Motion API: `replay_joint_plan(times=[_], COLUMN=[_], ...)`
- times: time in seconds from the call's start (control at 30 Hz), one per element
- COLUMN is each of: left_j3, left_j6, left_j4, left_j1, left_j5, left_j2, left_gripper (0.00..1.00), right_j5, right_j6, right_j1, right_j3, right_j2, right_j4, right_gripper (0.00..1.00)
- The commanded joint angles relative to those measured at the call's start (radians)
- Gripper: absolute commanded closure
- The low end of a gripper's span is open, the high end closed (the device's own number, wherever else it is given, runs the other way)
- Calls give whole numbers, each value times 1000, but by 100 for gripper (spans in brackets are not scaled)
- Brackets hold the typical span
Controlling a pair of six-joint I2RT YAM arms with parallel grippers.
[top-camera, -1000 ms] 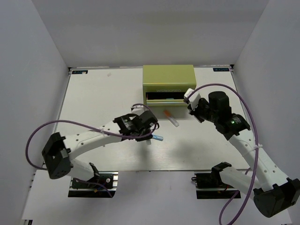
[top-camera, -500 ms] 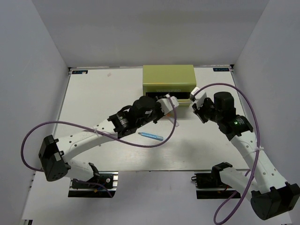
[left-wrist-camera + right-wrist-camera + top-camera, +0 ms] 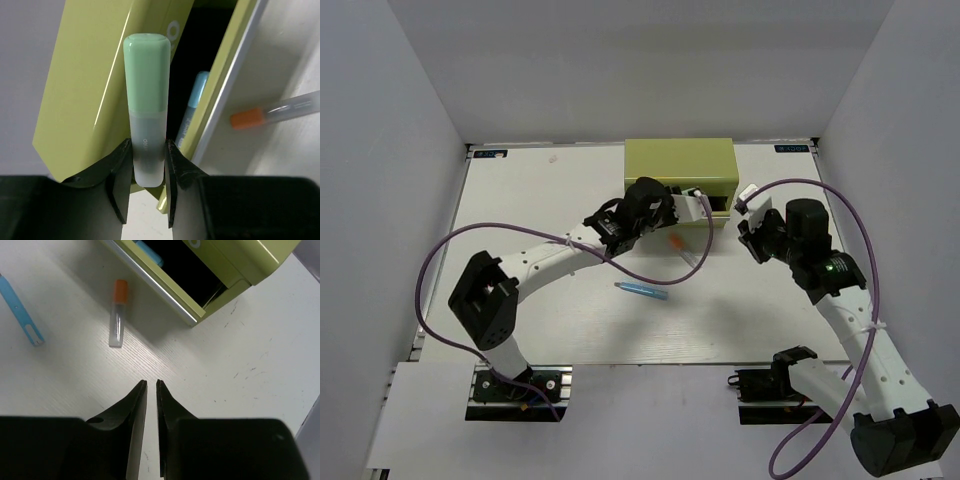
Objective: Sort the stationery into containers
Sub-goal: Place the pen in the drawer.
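The olive-green box (image 3: 680,165) stands at the back of the table with its drawer pulled open. My left gripper (image 3: 695,205) is shut on the pale green stick (image 3: 146,100) and holds it at the drawer's opening, against the box front (image 3: 85,90). A blue stick (image 3: 192,107) lies inside the drawer. The orange-ended stick (image 3: 685,252) lies on the table in front of the drawer. A light blue stick (image 3: 642,291) lies nearer the arms. My right gripper (image 3: 746,204) is shut and empty, right of the drawer, above bare table (image 3: 151,385).
The white table (image 3: 520,200) is walled by grey panels at the left, back and right. The open drawer's front edge (image 3: 165,295) juts out toward the orange-ended stick (image 3: 118,312). Purple cables loop from both arms over the table.
My left gripper has moved from beside the light blue stick up and right to the drawer opening. My right gripper has shifted slightly right.
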Motion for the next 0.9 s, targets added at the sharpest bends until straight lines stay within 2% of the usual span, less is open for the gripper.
replay_joint_plan(times=[0.0,0.13,0.43,0.5,0.53,0.87], left_j3=[57,81,47,38,38,18], left_j6=[29,29,19,19,19,10], left_j4=[36,23,23,33,42,85], left_j1=[29,68,77,77,77,77], left_j5=[63,95,126,126,126,115], left_j2=[2,38,47,47,47,56], left_gripper=[91,88,82,77,72,49], right_j5=[-7,-14,-34,-39,-42,-56], right_j6=[27,30,36,34,36,23], right_j1=[-16,-32,-50,-52,-53,-58], right_j3=[-16,-19,-28,-25,-25,-19], right_j2=[-23,-25,-8,-2,0,14], right_j4=[21,24,37,35,35,26], right_gripper=[80,80,79,79,79,74])
